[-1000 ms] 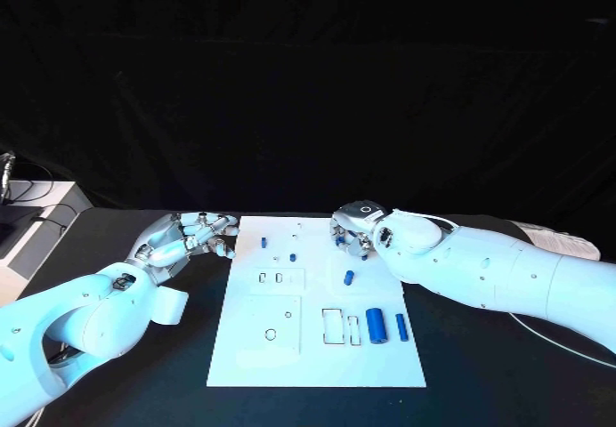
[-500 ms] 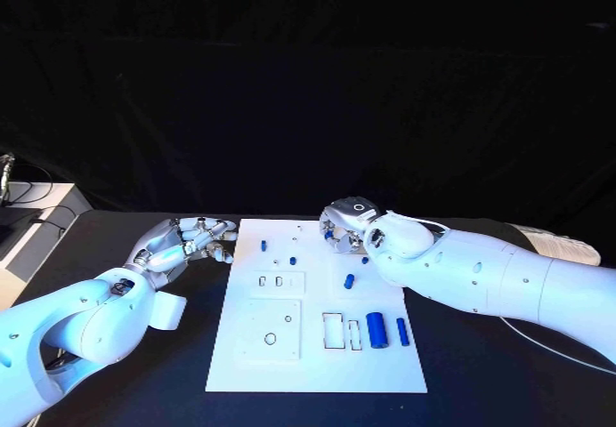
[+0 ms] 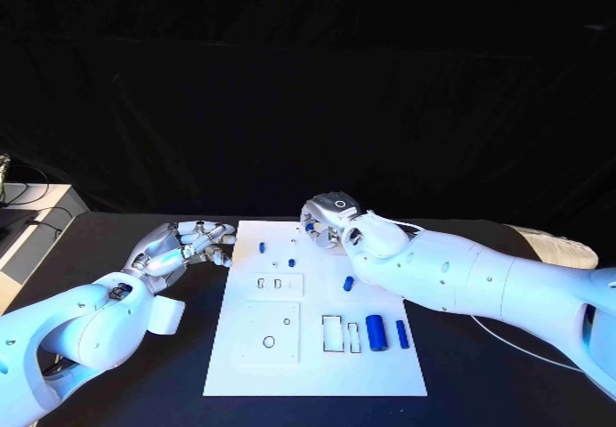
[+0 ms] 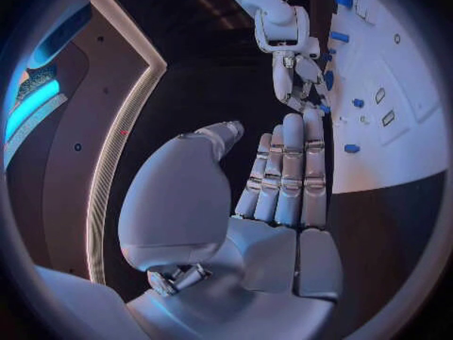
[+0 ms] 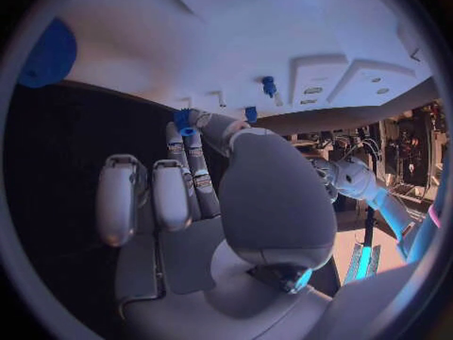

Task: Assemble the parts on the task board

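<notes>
Black cloth hangs behind a black table (image 3: 116, 356), and the white task board (image 3: 314, 365) lies flat in its middle, long side running near to far. Of the blue parts, several still lie loose on the board's right half: a thick cylinder (image 3: 376, 331) with a slimmer rod (image 3: 401, 334) just beside it toward the near end, and a short peg (image 3: 348, 283) farther up. Two small pieces at the far end, one at the left (image 3: 262, 246) and one nearer the middle (image 3: 293, 261), seem to stand upright in holes, so they may already be seated – that is a judgement, not certain. The recesses look unfilled: the paired slots (image 3: 269, 284) and the round hole (image 3: 269, 341) on the left half, and the long rectangular pockets (image 3: 333, 331) on the right half. The right hand (image 3: 328, 224) is down at the board's far right part, and the right wrist view shows a small blue part (image 5: 182, 121) pinched at its fingertips (image 5: 195, 119), the other fingers lying side by side. The left hand (image 3: 186, 245) hovers just off the board's far left edge, fingers pressed together and straight, holding nothing. By this reading the work is early – most parts remain to be placed.
</notes>
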### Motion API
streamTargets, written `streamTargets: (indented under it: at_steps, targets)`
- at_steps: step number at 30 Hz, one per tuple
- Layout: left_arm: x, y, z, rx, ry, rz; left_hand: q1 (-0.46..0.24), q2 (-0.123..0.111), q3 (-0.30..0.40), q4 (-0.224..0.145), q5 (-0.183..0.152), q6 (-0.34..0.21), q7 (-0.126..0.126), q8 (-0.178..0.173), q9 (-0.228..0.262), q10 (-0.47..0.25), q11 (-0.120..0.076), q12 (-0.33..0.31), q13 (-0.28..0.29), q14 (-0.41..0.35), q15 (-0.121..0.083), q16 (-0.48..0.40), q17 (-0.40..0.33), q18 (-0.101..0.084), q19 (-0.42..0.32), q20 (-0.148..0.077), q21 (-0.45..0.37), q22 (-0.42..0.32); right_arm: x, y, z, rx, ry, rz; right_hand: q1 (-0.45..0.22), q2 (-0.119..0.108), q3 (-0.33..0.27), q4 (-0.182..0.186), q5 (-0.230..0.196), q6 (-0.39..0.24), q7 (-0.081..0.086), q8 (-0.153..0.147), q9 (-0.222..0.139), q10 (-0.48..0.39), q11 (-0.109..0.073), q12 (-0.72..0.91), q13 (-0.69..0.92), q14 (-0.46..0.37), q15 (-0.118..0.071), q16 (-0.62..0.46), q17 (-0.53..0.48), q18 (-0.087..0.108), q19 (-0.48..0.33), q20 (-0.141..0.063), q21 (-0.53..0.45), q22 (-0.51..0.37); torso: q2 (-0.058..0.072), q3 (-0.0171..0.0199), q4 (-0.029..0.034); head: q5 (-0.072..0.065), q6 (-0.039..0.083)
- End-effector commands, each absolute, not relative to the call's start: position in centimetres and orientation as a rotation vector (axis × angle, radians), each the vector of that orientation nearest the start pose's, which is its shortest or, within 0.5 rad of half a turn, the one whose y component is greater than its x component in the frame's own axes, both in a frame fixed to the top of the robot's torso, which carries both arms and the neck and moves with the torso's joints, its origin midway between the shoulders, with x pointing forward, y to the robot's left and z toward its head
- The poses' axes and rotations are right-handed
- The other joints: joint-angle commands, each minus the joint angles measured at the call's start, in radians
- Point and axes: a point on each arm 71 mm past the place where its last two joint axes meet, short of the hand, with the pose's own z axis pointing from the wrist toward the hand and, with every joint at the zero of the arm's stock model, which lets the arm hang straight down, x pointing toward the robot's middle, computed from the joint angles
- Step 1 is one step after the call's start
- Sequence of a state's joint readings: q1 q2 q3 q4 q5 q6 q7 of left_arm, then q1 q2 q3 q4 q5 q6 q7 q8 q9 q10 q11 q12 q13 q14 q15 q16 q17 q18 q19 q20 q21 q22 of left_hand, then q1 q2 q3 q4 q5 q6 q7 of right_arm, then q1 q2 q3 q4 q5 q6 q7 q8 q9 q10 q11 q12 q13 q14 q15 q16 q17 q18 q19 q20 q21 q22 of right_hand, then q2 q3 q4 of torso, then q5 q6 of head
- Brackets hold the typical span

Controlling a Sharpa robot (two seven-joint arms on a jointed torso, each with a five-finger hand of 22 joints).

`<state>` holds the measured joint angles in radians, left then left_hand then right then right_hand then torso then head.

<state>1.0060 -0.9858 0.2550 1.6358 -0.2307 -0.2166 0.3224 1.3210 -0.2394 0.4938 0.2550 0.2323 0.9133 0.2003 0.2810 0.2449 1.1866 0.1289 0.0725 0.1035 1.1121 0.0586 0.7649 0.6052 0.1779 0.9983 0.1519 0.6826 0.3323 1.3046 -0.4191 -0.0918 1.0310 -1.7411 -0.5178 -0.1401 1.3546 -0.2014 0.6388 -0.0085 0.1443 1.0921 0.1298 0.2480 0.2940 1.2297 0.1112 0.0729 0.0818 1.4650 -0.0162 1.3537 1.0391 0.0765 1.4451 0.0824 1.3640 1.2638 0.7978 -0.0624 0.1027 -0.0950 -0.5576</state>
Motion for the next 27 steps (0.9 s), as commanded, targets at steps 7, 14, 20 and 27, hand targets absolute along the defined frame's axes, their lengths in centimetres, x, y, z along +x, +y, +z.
streamTargets:
  at_steps: [7, 14, 20, 27]
  targets:
    - [46.79, 24.32, -14.74, -0.944, 1.402, -1.625, -0.007, 0.001, -0.006, 0.0, -0.007, -0.009, 0.0, 0.004, 0.001, -0.008, 0.0, -0.002, 0.002, -0.006, 0.0, 0.006, 0.001, 0.001, -0.008, 0.002, 0.007, 0.002, 57.48, -11.05, -14.92, -0.347, 1.249, 0.42, 0.016, 0.018, 0.005, -0.01, 0.006, -0.005, 0.005, 0.004, 0.003, 0.055, -0.048, -0.006, 0.022, 0.017, -0.003, 0.006, 0.0, -0.015, 0.006, -0.001, 0.007, 0.003, 0.006, -0.0117, 0.0163, -0.008, 0.001]
    - [46.73, 24.34, -14.6, -0.942, 1.401, -1.625, -0.008, 0.001, -0.006, 0.0, -0.007, -0.009, 0.0, 0.004, 0.001, -0.008, 0.0, -0.002, 0.002, -0.007, 0.0, 0.006, 0.001, 0.001, -0.009, 0.002, 0.007, 0.002, 57.75, -10.86, -15.32, -0.343, 1.263, 0.419, 0.015, 0.017, 0.004, -0.01, 0.006, -0.005, 0.006, 0.004, 0.004, 0.055, -0.048, -0.006, 0.022, 0.017, -0.003, 0.006, 0.0, -0.015, 0.006, -0.001, 0.007, 0.003, 0.011, -0.0163, 0.0187, -0.009, 0.001]
    - [46.74, 24.35, -14.47, -0.94, 1.4, -1.626, -0.008, 0.001, -0.007, 0.0, -0.007, -0.009, 0.0, 0.004, 0.002, -0.008, 0.0, -0.002, 0.002, -0.007, 0.001, 0.007, 0.001, 0.001, -0.009, 0.003, 0.008, 0.002, 57.84, -10.77, -15.52, -0.342, 1.267, 0.416, 0.015, 0.016, 0.004, -0.01, 0.005, -0.006, 0.006, 0.004, 0.004, 0.055, -0.048, -0.006, 0.022, 0.017, -0.003, 0.006, 0.0, -0.015, 0.006, -0.001, 0.007, 0.003, 0.013, -0.0179, 0.0214, -0.008, 0.0]
    - [46.76, 24.41, -14.38, -0.94, 1.399, -1.625, -0.008, 0.001, -0.007, 0.0, -0.007, -0.009, 0.0, 0.004, 0.002, -0.008, 0.0, -0.002, 0.002, -0.007, 0.001, 0.007, 0.001, 0.001, -0.009, 0.003, 0.008, 0.002, 57.92, -10.76, -15.62, -0.345, 1.274, 0.414, 0.014, 0.015, 0.005, -0.011, 0.005, -0.007, 0.006, 0.004, 0.005, 0.054, -0.047, -0.007, 0.022, 0.017, -0.002, 0.006, 0.0, -0.015, 0.005, 0.0, 0.007, 0.003, 0.016, -0.018, 0.0206, -0.007, 0.001]
